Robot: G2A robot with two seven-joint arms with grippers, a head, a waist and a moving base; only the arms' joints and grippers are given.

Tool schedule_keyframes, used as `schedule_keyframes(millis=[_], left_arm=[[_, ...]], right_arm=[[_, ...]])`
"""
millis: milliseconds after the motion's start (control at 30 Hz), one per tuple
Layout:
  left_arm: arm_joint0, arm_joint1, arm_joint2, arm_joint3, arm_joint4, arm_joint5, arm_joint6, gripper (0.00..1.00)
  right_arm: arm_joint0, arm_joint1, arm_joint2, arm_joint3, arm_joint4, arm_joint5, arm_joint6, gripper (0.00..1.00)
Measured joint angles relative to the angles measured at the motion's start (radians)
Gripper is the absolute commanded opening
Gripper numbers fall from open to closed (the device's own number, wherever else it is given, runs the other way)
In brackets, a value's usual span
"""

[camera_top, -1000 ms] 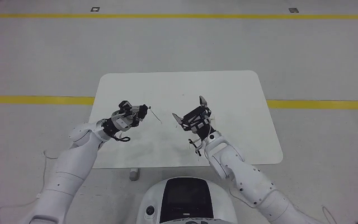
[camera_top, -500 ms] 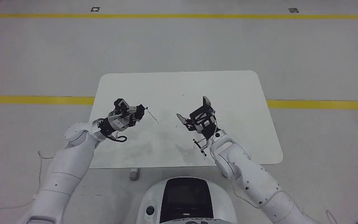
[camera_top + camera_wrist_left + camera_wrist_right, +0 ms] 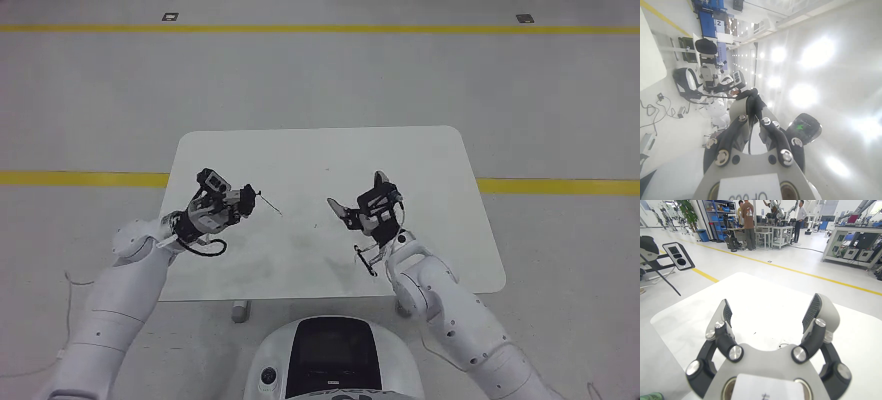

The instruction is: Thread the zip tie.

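Black zip tie (image 3: 270, 204) clamped between left jaws, right jaws spread wide, empty

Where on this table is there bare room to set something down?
The table is bare along its far edge and at its end beyond the open right gripper. It's also bare between that and the left gripper, where the held zip tie juts out.

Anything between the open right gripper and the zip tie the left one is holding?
Nothing visible. The zip tie sticks out of the left gripper, jaws shut on it, with its free end on the side facing the right gripper, whose jaws are open and empty. The gap between them is open air above the table.
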Motion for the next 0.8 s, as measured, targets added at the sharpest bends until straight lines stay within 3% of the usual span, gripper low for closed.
schedule_keyframes(millis=[167, 400, 533, 800], left_arm=[[-0.010, -0.007, -0.006, 0.031, -0.124, 0.054, -0.029, 0.00], [-0.028, -0.011, -0.007, 0.050, -0.162, 0.087, -0.053, 0.00], [-0.032, -0.014, -0.002, 0.054, -0.201, 0.128, -0.069, 0.00], [-0.032, -0.014, -0.002, 0.054, -0.200, 0.127, -0.068, 0.00]], right_arm=[[-0.009, -0.003, 0.023, 0.002, 0.044, -0.016, -0.009, 1.00], [-0.020, -0.008, 0.038, -0.001, 0.054, -0.013, -0.013, 1.00], [-0.022, -0.010, 0.039, 0.001, 0.061, -0.013, -0.007, 1.00], [-0.022, -0.010, 0.039, 0.001, 0.061, -0.013, -0.007, 1.00]])
